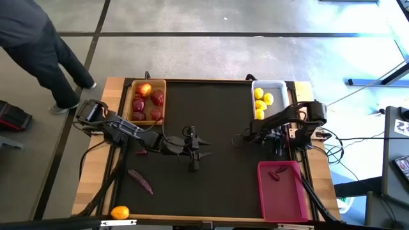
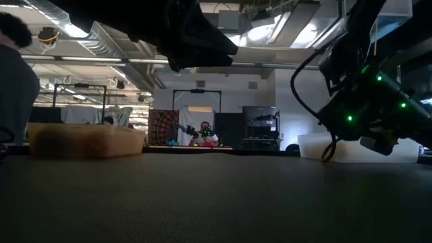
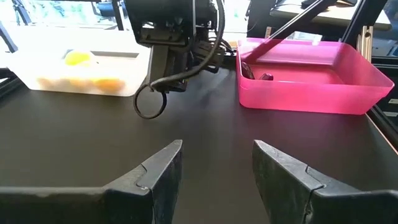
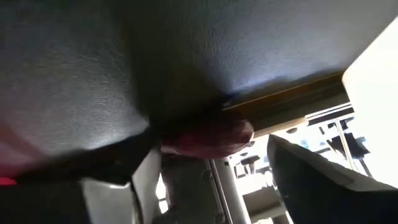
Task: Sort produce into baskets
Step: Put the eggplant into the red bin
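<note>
My left gripper (image 1: 204,148) is open and empty over the middle of the black mat; its fingers show in the left wrist view (image 3: 217,149). My right gripper (image 1: 279,136) is low by the table's right edge, between the white bin (image 1: 269,99) and the pink bin (image 1: 282,190). Its fingers are apart, one on either side of a dark red piece (image 4: 208,137) at the mat's edge. The wooden bin (image 1: 147,101) holds red fruits, the white bin holds yellow fruits, and the pink bin holds two purple pieces (image 1: 277,172). Two purple pieces (image 1: 140,181) (image 1: 141,152) and an orange fruit (image 1: 119,212) lie at the left. My right gripper has the dark red piece (image 4: 236,134) between its fingertips at the mat's right edge. I cannot tell whether the fingers touch it.
A person (image 1: 38,45) stands beyond the table's far left corner. The orange fruit lies on the wooden border at the near left corner. My right arm (image 3: 168,43) stands between the white and pink bins, a cable loop (image 3: 149,102) hanging from it.
</note>
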You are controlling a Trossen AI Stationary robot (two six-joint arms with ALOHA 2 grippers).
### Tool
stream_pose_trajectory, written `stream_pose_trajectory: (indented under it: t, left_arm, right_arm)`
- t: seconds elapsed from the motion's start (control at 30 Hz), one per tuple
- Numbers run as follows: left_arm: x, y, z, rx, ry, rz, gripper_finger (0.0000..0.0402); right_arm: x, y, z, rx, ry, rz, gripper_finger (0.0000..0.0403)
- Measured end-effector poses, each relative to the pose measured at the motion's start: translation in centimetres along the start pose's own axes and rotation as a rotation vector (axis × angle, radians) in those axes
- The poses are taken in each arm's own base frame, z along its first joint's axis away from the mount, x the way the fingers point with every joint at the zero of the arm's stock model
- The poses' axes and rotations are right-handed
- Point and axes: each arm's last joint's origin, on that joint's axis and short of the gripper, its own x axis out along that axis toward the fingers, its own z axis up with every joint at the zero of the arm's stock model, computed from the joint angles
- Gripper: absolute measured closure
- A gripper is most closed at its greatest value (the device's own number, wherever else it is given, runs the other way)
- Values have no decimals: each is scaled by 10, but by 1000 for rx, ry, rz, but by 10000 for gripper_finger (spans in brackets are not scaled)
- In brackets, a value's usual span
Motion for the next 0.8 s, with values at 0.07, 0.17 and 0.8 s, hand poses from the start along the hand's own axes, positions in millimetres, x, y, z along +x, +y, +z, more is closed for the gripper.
stream_pose_trajectory:
  t: [0.07, 0.17, 0.8]
  left_arm:
    - [0, 0, 0, 0, 1, 0, 215]
    - [0, 0, 0, 1, 1, 0, 215]
    - [0, 0, 0, 5, 2, 0, 215]
  right_arm:
    - [3, 1, 3, -5, 26, -7, 138]
    - [7, 2, 7, -7, 65, -33, 119]
    - [25, 3, 9, -22, 115, -84, 163]
